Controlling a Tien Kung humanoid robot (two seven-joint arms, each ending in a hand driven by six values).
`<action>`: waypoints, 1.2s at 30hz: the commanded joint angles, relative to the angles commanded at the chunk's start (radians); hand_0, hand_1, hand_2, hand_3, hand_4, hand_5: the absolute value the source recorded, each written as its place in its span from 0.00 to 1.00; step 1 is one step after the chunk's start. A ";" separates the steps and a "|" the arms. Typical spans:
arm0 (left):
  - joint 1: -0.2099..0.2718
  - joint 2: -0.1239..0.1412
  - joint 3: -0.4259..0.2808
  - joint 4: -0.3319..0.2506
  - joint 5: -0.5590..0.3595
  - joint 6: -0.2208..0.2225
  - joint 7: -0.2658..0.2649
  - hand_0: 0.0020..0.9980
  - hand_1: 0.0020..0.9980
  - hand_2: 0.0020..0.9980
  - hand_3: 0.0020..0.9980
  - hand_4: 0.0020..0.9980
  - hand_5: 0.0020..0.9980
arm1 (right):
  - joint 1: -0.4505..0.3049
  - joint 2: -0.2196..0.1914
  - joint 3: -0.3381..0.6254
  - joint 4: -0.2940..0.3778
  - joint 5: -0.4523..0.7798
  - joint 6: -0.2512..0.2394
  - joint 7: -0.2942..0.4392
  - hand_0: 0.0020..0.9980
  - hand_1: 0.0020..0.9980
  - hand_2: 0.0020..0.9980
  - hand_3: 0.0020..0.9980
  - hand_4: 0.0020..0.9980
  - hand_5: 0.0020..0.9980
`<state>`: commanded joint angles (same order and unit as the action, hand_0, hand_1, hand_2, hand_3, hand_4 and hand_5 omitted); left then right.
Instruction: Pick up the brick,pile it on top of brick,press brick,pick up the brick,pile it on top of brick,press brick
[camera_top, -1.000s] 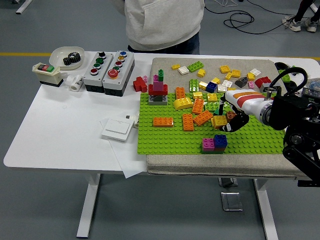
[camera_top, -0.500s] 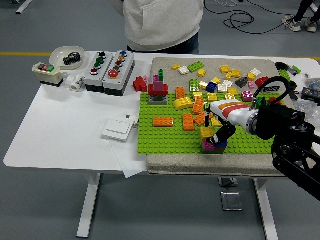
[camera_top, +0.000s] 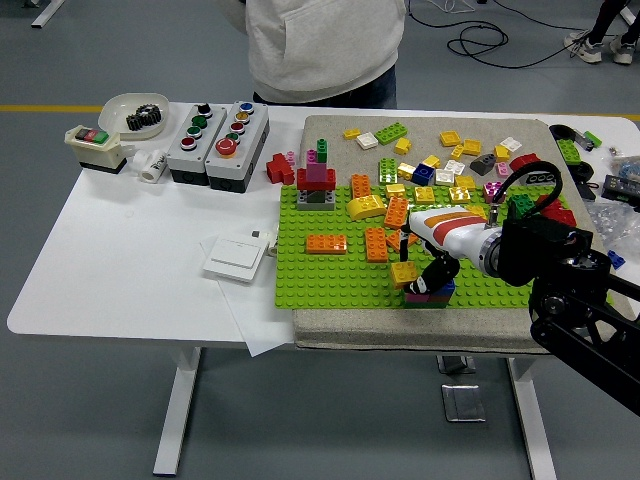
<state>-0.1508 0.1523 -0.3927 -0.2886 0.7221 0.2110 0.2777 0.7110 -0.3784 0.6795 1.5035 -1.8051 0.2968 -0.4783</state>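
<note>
One yellow brick (camera_top: 405, 273) is gripped in the right hand (camera_top: 432, 272) and held over the magenta-and-blue pair (camera_top: 429, 293) near the green baseplate's (camera_top: 330, 280) front edge. Seating looks incomplete; pressing and a second stacking round remain.

Button boxes (camera_top: 216, 131), wall switch (camera_top: 236, 258) (white), gear dish (camera_top: 135, 109).
</note>
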 joint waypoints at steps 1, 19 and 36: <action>0.000 0.000 0.000 0.000 0.000 0.000 0.000 0.70 0.72 0.75 0.59 0.69 0.67 | -0.001 -0.001 0.000 -0.001 -0.001 -0.001 0.000 0.00 0.00 0.02 0.25 0.67 0.13; -0.003 -0.001 0.000 -0.001 0.000 0.000 0.001 0.70 0.72 0.75 0.60 0.69 0.66 | -0.017 -0.008 0.008 -0.004 -0.011 -0.008 -0.007 0.00 0.00 0.02 0.25 0.67 0.13; -0.004 -0.003 -0.003 -0.001 0.004 -0.002 0.003 0.70 0.72 0.75 0.60 0.69 0.67 | -0.047 0.007 0.036 -0.019 -0.012 -0.014 -0.014 0.00 0.00 0.02 0.25 0.67 0.13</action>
<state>-0.1544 0.1492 -0.3959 -0.2892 0.7261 0.2092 0.2802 0.6638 -0.3710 0.7158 1.4840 -1.8168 0.2825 -0.4926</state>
